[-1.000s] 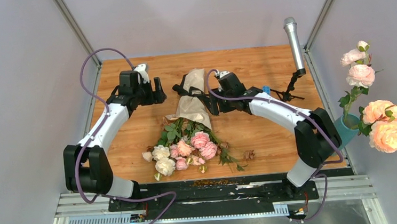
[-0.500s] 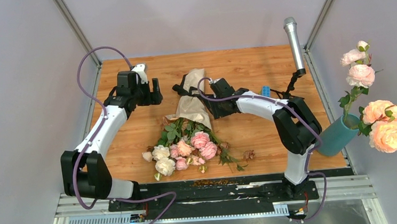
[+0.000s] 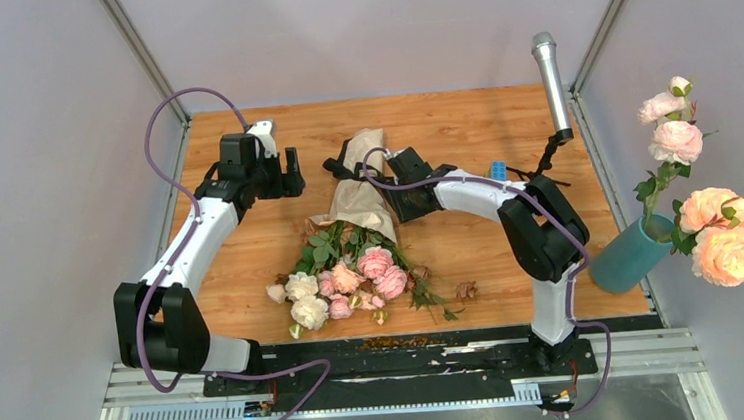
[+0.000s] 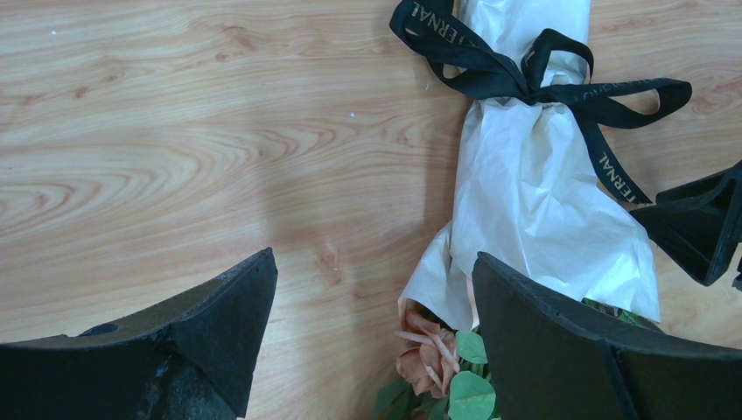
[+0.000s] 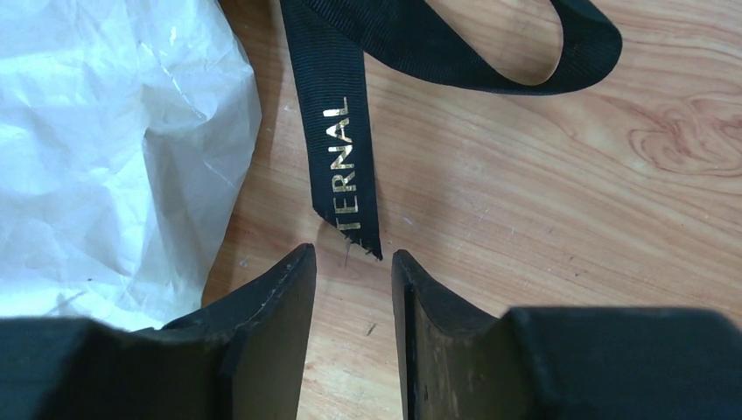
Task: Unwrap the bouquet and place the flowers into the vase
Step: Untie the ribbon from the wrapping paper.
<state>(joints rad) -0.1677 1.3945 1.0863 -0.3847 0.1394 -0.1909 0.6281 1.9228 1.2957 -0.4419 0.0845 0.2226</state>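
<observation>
Right wrist: we're on untying. Our right gripper (image 5: pixel 350 262) is narrowly apart and empty, ribbon tail (image 5: pixel 346 192) just ahead of its tips, bouquet (image 5: pixel 105 140) beside them. Our left gripper (image 4: pixel 372 262) is wide apart. Next we pinch and pull it.

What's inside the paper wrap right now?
Leaves and rose heads of the flowers poke out at the near end of the paper wrap; the stems inside are covered.

A wood-grain table (image 3: pixel 452 254) is enclosed on three sides by pale grey walls (image 3: pixel 32 146). Aluminium posts (image 3: pixel 140 53) are fitted at its far corners, a metal rail (image 3: pixel 660 353) along its near edge.
</observation>
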